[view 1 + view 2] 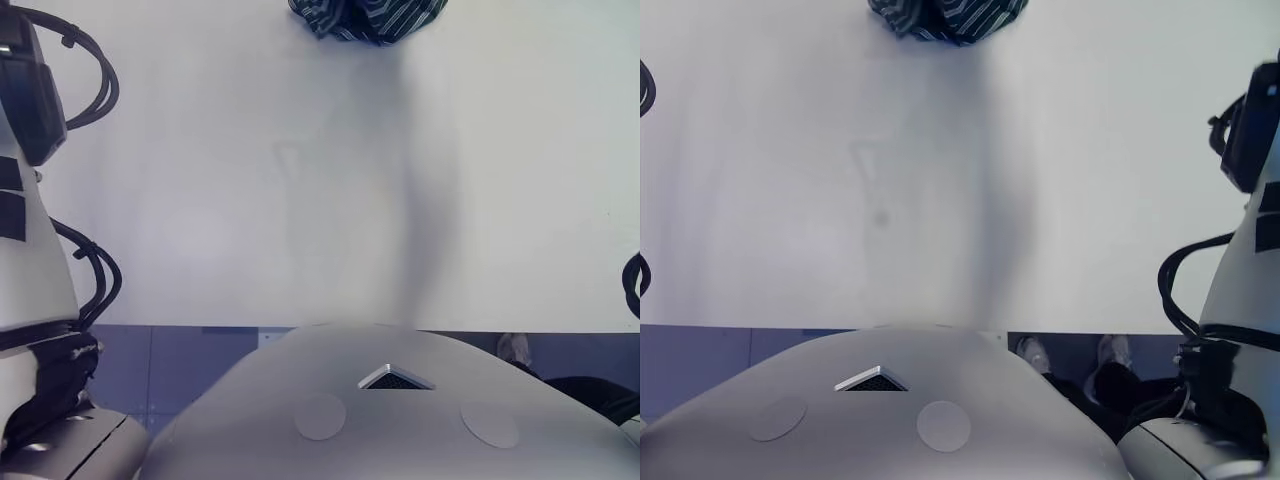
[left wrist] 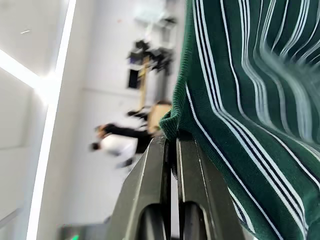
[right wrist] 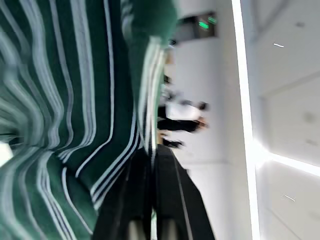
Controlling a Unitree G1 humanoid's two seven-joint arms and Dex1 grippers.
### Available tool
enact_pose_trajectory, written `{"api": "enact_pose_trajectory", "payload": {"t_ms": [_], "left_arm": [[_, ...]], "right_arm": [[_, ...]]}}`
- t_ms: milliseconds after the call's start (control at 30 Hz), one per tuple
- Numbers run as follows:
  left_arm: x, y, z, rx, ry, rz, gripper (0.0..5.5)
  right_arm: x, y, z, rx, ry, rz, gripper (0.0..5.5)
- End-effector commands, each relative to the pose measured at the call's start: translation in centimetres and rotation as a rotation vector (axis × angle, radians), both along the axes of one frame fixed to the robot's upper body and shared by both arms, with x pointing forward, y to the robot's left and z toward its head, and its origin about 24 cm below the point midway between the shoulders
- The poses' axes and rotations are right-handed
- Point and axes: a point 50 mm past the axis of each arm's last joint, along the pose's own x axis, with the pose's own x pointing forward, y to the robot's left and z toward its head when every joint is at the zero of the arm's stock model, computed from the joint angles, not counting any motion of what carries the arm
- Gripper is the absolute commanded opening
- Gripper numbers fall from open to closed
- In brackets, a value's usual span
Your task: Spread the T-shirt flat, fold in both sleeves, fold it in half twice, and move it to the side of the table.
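- T-shirt (image 1: 365, 18), dark green with white stripes: bunching over the far end of the white worktop (image 1: 300, 200); whether it is touching the surface cannot be told.
- Left hand (image 2: 172, 142): clenching on a ribbed edge of the T-shirt, fingers pressing together.
- Right hand (image 3: 152, 150): pinching a fold of the striped fabric.
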Motion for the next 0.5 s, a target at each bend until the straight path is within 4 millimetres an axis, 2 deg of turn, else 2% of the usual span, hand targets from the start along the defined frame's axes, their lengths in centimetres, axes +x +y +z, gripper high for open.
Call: {"api": "enact_pose_trajectory", "payload": {"t_ms": [33,100,200,267,333,400,500], "left_arm": [[-4.4,0.1,-2.3,0.089,0.302,-0.29,0.0],[-6.4,-0.6,-3.7,0.131,0.395,-0.394,0.0],[-9.7,-1.9,-4.8,0.121,0.53,-0.546,0.0],[-12.1,-2.2,-5.9,0.108,0.665,-0.623,0.0],[-14.3,-2.2,-7.5,0.099,0.834,-0.665,0.0],[-16.0,-1.9,-8.9,0.102,0.974,-0.672,0.0],[-17.7,-1.6,-10.1,0.112,1.103,-0.666,0.0]], "right_arm": [[-6.5,-1.5,-0.9,-0.127,0.291,0.176,0.02],[-7.9,-1.2,-1.1,-0.169,0.362,0.205,0.02],[-9.4,-0.5,-1.9,-0.236,0.462,0.257,0.02],[-11.1,0.1,-4.0,-0.275,0.629,0.326,0.02],[-14.0,0.6,-7.3,-0.295,0.892,0.423,0.02],[-16.5,1.0,-9.6,-0.286,1.085,0.485,0.02],[-17.3,1.0,-10.5,-0.25,1.156,0.481,0.02]]}}
